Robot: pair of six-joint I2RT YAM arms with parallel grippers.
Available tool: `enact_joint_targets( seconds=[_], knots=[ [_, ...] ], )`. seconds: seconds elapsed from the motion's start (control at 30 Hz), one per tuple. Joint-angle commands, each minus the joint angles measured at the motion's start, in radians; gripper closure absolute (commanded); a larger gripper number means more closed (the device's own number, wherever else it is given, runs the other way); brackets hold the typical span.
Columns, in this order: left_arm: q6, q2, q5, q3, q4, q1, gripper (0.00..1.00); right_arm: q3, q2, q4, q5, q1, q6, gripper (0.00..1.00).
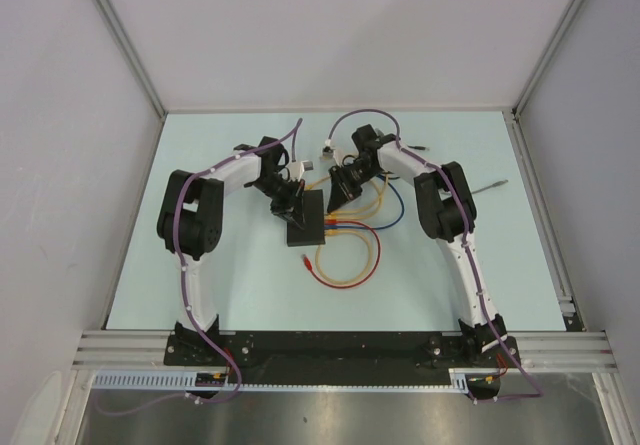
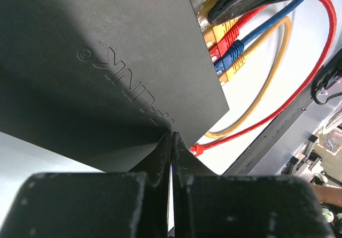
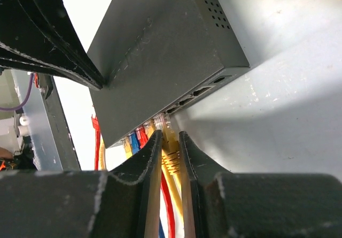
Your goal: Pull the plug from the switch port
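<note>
- Roughly mid-bench (image 1: pixel 200 165), between the two arms, the switch (image 1: pixel 306 220) lies flat with its lid up. Its socket edge faces the right arm's side.
- From the left wrist view, the left gripper (image 2: pixel 171 137) has its fingers drawn together with only a hairline gap between them. Their tips rest on the switch's lid, right at its near edge, and nothing is held between them.
- From the right wrist view, the right gripper (image 3: pixel 168 136) is narrowed around a yellow plug (image 3: pixel 170 158), one finger on each side of it and touching it.
- That yellow plug's clear tip sits at the row of sockets. Whether it is fully seated cannot be told.
- Just beside it along the same edge are a red plug (image 2: pixel 230 33) and a blue plug (image 2: pixel 232 50), both pushed into the switch, with further yellow ones next to them.
- Farther along the edge, past the gripped plug, some sockets (image 3: pixel 202 91) stand free of cables.
- On the bench near the switch lies a loose red connector (image 1: pixel 306 259), apart from the box.
- Trailing from the socket edge, a yellow cable (image 1: pixel 377 255) loops toward the arm bases, and a blue cable (image 1: pixel 398 200) curves out toward the right arm.
</note>
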Motion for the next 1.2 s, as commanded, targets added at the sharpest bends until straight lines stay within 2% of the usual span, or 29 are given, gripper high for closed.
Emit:
enact_joint_targets(
  seconds=[0.0,0.1,0.43,0.6,0.83,1.17],
  knots=[
    [0.054,0.033,-0.129,-0.023,0.033,-0.022,1.0,-0.009,0.007,0.018,0.096,-0.005,-0.056,1.0],
    [0.056,0.03,-0.129,-0.029,0.034,-0.023,1.0,-0.054,-0.013,0.014,0.086,0.006,-0.069,1.0],
    [0.056,0.034,-0.127,-0.021,0.034,-0.023,1.0,0.067,-0.024,0.015,0.116,-0.016,-0.069,1.0],
    [0.05,0.042,-0.117,-0.02,0.034,-0.025,1.0,0.157,-0.099,0.001,0.109,-0.019,-0.087,1.0],
    [0.04,0.054,-0.101,-0.001,0.03,-0.029,1.0,0.153,-0.205,-0.042,0.173,-0.04,-0.161,1.0],
    [0.025,0.056,-0.069,0.008,0.025,-0.034,1.0,0.118,-0.257,-0.088,0.296,-0.192,-0.288,1.0]
  ],
)
